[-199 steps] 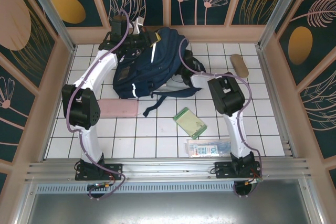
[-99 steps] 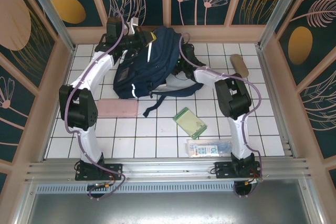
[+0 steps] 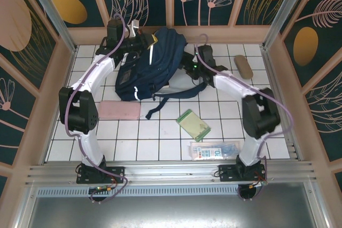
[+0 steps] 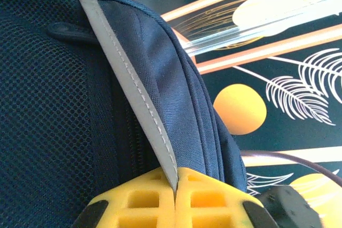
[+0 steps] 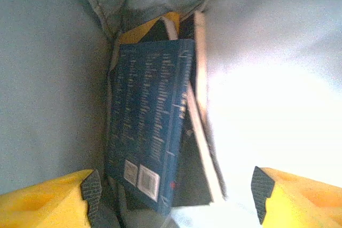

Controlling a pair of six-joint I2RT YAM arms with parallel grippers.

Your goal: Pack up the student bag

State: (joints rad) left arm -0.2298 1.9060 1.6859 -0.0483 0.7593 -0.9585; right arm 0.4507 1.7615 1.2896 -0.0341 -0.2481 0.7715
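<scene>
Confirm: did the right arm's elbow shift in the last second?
Yes. The right elbow swung right, away from the green card toward the table's right edge.

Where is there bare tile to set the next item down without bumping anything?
Free tiles lie near the front, bordered by the pink pouch, the green card and the clear packet. The back is crowded with the backpack and its straps.

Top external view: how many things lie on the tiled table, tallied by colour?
Navy: 1, student bag
Pink: 1, flat pouch
Green: 1, flat packet
Clear: 1, plastic packet
Tan: 1, oval case
Total: 5
</scene>
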